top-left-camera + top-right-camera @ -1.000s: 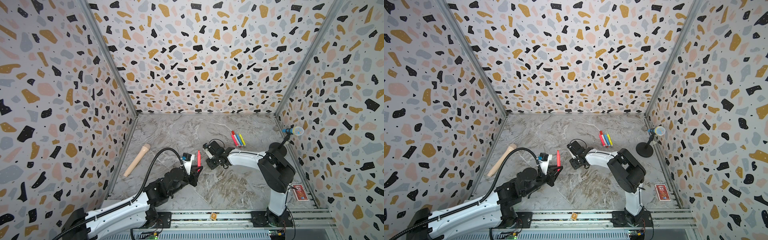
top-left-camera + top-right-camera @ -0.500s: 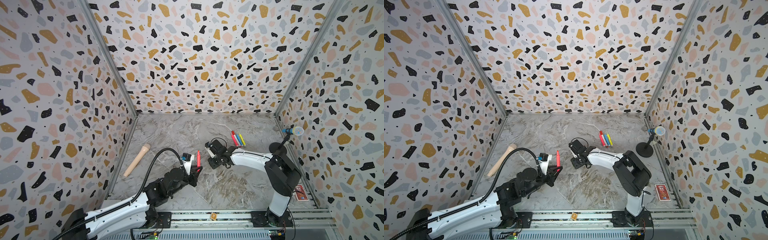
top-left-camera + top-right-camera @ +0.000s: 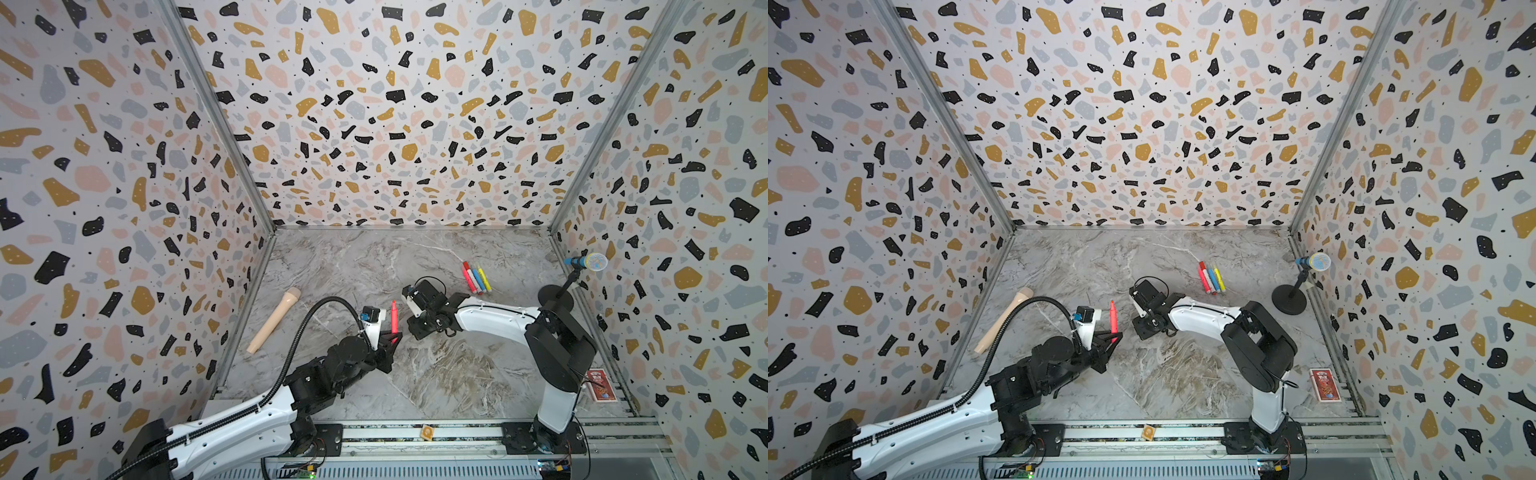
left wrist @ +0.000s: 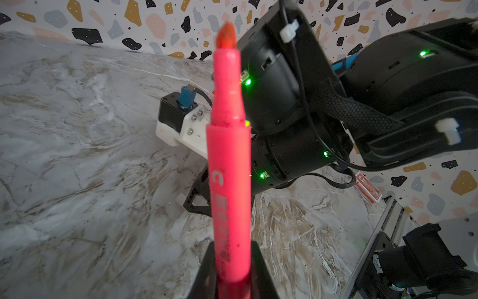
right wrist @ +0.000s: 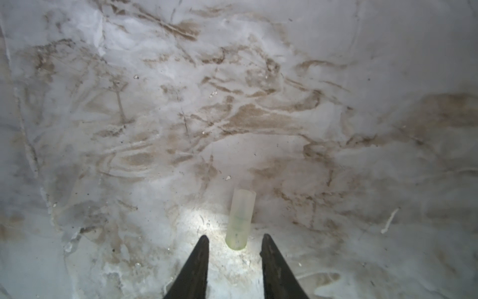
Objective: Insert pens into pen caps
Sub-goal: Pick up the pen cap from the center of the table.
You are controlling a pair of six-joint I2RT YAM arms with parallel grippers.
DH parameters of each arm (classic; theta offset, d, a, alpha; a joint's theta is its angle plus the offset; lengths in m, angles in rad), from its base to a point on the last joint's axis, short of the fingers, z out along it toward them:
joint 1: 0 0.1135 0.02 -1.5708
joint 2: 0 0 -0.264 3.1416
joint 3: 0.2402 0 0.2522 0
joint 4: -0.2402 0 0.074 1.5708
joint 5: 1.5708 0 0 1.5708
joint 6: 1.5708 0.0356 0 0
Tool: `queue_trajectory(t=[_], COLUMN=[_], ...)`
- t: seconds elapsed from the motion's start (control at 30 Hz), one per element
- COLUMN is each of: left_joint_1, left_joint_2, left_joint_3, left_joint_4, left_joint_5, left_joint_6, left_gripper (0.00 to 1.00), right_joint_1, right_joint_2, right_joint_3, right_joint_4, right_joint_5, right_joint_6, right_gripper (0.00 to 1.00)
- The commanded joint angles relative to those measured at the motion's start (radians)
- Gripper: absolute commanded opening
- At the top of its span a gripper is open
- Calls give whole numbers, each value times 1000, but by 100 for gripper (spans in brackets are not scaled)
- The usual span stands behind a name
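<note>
My left gripper (image 3: 392, 334) (image 4: 232, 274) is shut on a neon pink pen (image 3: 394, 315) (image 4: 229, 168), held upright with its bare tip at the top. Just to its right, my right gripper (image 5: 234, 239) points down at the marble table (image 3: 436, 374). It is open, with a pale translucent pen cap (image 5: 240, 218) lying flat just beyond and between its fingertips, touching neither. In both top views the right wrist (image 3: 428, 311) (image 3: 1150, 307) hides that cap. Several more pens (image 3: 476, 278) (image 3: 1210, 277) lie side by side at the back right.
A long beige stick (image 3: 274, 320) lies near the left wall. A blue microphone (image 3: 584, 262) on a black round stand (image 3: 555, 296) is by the right wall. A red card box (image 3: 598, 384) lies at the front right, and an orange tag (image 3: 427, 432) sits on the front rail.
The right arm's elbow has shifted slightly toward the right wall while its wrist stays over the same spot. The left arm and the pink pen have moved slightly to the left.
</note>
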Motion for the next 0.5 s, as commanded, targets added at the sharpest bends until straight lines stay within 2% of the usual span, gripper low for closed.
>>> queue_trajectory(t=[0.0, 0.47], left_joint_1=[-3, -2], left_joint_2=[-25, -56], left_joint_3=[6, -31], left_joint_4=[1, -25], left_joint_5=[-21, -23], left_joint_6=[-15, -36], left_gripper=[0, 0], right_joint_1=[7, 13], right_joint_2=[28, 116], right_joint_3=[49, 100], right_joint_4=[-25, -65], right_joint_5=[6, 72], right_joint_6=[13, 11], right_gripper=[35, 33])
